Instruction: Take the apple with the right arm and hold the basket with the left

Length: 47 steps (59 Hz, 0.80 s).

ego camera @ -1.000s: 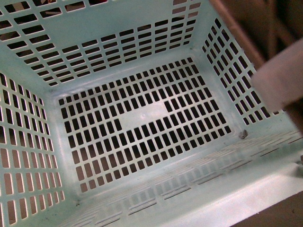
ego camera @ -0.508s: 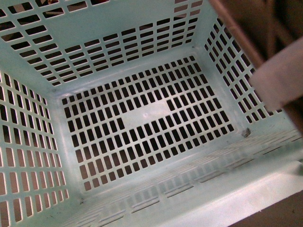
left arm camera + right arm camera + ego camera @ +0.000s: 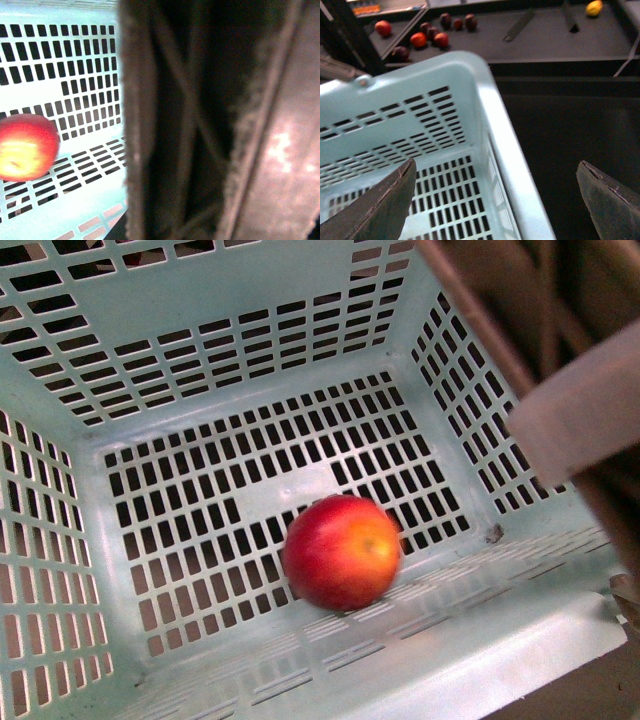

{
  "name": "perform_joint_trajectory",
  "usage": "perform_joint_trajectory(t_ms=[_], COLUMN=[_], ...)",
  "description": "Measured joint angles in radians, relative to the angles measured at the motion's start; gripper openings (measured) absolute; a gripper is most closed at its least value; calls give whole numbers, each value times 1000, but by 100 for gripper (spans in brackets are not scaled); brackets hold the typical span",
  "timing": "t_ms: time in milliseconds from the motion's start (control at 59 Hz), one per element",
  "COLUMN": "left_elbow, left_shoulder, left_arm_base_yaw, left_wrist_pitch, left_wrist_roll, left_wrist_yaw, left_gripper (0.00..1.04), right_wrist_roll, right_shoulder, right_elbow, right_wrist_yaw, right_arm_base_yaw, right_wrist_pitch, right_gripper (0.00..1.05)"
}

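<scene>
Apple (image 3: 342, 552) sits on the basket (image 3: 200, 300) floor, lower centre of the front view, near the front wall. Right gripper (image 3: 496, 164) jaws are spread wide over the basket rim. Left gripper not visible, jaw state can't tell; handles (image 3: 150, 125) fill its wrist view.

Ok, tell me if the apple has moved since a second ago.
Yes. The apple was out of view; now it lies on the basket floor, toward its near wall.
</scene>
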Motion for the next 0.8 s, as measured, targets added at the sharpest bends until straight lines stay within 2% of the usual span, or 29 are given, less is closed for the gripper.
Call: perform_joint_trajectory(t_ms=[136,288,508,610,644,763,797], left_elbow=[0,0,0,0,0,0,0], left_shoulder=[0,0,0,0,0,0,0], left_arm_base_yaw=[0,0,0,0,0,0,0], left_wrist_pitch=[0,0,0,0,0,0,0], left_wrist_roll=[0,5,-8,-3,-3,-7,-5], left_wrist_yaw=[1,3,5,3,8,10,9], left_gripper=[15,15,15,15,15,15,15], right_wrist_roll=[-14,-20,-20,-82,-114,-150,-161], right_shoulder=[-65,-176,-244,-257,-274,-317,-340], right_elbow=[-34,-120,-168,-230,-275,-328,-345], right_wrist_yaw=[95,188,212,50,-31,-104,-119], right_arm_base_yaw=[-56,-133,-168,-206,-227,-256,-268], right_wrist_pitch=[-18,-106,-137,34,131,206,207], right_gripper=[96,96,96,86,79,65,58])
